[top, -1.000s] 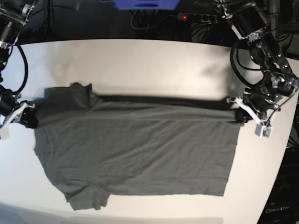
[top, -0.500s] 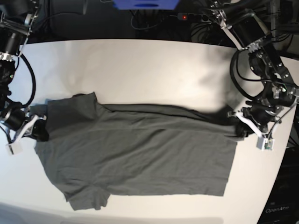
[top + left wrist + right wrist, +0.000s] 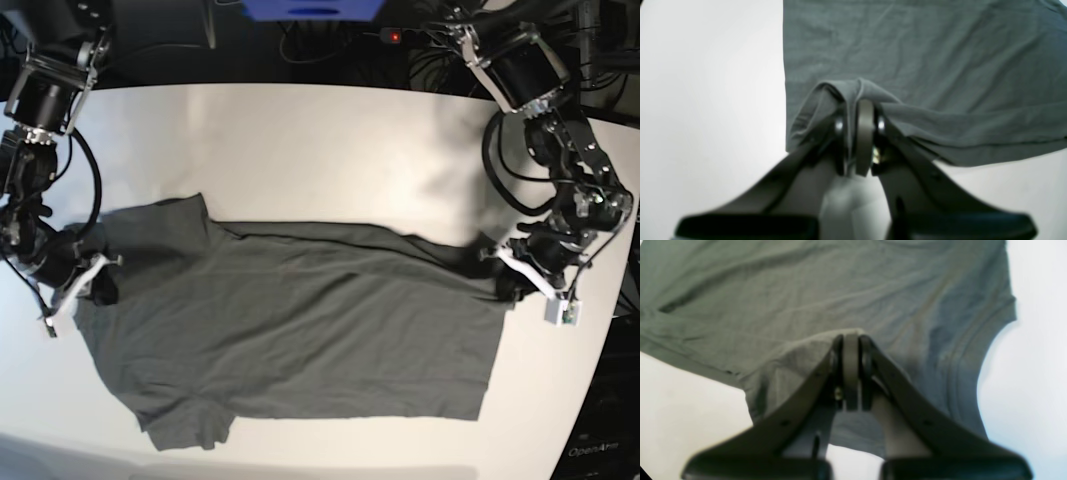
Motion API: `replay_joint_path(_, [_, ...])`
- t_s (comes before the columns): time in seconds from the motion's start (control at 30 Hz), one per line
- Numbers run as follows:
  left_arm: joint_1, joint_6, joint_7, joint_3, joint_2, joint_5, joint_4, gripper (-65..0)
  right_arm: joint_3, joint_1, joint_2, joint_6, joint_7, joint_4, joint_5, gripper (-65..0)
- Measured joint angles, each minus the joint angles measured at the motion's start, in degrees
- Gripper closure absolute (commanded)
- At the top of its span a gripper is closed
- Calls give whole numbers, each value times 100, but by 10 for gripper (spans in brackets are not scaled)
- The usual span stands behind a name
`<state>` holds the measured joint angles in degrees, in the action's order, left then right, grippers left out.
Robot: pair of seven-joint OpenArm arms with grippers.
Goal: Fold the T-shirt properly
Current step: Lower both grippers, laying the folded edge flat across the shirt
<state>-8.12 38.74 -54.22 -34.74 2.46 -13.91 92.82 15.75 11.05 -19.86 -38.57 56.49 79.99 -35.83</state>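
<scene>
T-shirt (image 3: pixel 290 325) lengthwise across table (image 3: pixel 300 150), collar toward right end effector (image 3: pixel 95 285).

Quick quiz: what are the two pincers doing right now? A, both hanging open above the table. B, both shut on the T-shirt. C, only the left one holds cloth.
B: each wrist view shows grey T-shirt cloth pinched in the left pincer and right pincer.
</scene>
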Motion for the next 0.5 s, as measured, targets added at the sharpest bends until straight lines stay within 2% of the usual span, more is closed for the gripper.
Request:
replay_joint_path(0.13, [0,2,243,9,11,-9,-243,-18,-4,284,2,0,-37,-378,256,-9])
replay_joint_path(0.37, [-212,-9,369,2,39,0,-597,-18,-455,452,-4,0,-404,-424,649,-9])
replay_joint_path(0.5, [-271,0,629,2,39,17,-776,-18,-560,710,0,0,-704,-1049,586,-9])
